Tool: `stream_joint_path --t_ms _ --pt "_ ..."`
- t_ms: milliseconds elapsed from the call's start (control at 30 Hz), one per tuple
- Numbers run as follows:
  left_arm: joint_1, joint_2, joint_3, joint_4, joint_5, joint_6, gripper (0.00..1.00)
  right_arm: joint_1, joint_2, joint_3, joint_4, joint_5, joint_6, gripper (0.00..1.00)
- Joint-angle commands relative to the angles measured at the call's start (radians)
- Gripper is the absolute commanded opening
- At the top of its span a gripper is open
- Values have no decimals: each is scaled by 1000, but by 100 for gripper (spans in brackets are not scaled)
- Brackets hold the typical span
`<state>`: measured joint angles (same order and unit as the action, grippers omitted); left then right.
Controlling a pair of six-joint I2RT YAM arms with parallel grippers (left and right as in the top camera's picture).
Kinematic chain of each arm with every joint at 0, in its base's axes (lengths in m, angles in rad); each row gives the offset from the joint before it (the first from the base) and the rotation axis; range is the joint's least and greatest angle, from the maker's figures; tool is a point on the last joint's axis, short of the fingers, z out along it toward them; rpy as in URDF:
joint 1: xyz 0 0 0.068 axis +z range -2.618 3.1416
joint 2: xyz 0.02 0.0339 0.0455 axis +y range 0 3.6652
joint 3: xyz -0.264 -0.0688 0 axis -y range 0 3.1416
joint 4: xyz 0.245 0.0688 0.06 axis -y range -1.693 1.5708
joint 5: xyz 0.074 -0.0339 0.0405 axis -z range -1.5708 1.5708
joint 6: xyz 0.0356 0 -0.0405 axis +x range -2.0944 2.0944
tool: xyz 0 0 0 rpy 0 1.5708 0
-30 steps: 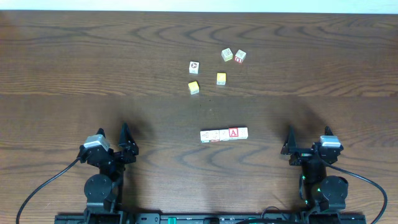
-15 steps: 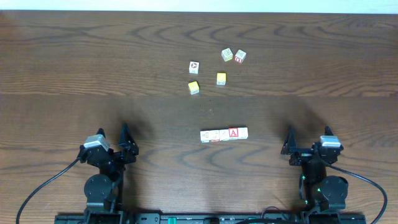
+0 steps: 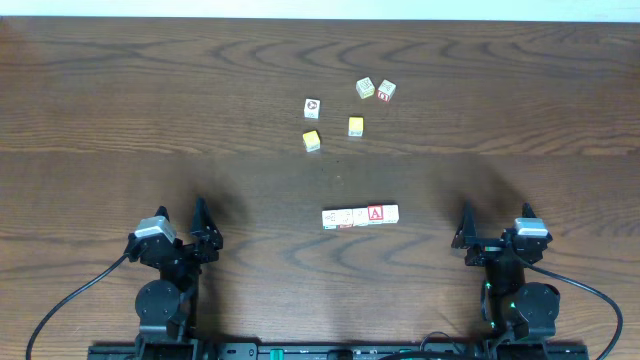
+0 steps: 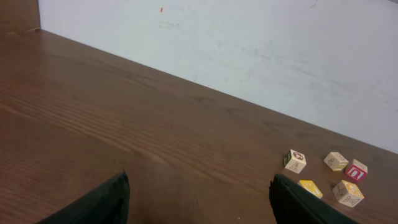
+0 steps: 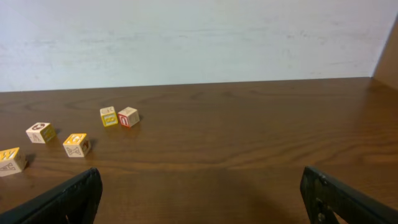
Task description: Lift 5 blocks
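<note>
Several pale wooden blocks (image 3: 360, 216) lie side by side in a short straight row at the table's middle, and one (image 3: 375, 212) shows a red letter face. The row shows only in the overhead view. My left gripper (image 3: 207, 228) (image 4: 199, 202) rests near the front edge, well left of the row. It is open, with bare wood between its fingers. My right gripper (image 3: 467, 232) (image 5: 199, 196) rests at the front, to the row's right. It is also open and holds nothing.
Loose cubes lie scattered farther back: two yellow-faced ones (image 3: 312, 141) (image 3: 355, 126), a whitish one (image 3: 312, 107), a greenish one (image 3: 365, 88) and a red-marked one (image 3: 386, 91). Both wrist views show this cluster against a white wall (image 4: 249, 43).
</note>
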<state>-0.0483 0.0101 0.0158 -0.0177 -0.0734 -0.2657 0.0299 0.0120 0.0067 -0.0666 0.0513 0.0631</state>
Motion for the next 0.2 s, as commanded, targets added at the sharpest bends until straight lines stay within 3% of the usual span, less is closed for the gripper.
stream_joint_path --t_ms 0,167 --pt "1 -6 -11 -49 -14 -2 72 -10 -7 -2 -5 -7 -13 99" --pt "1 -6 -11 -49 -14 -2 72 -10 -7 -2 -5 -7 -13 99"
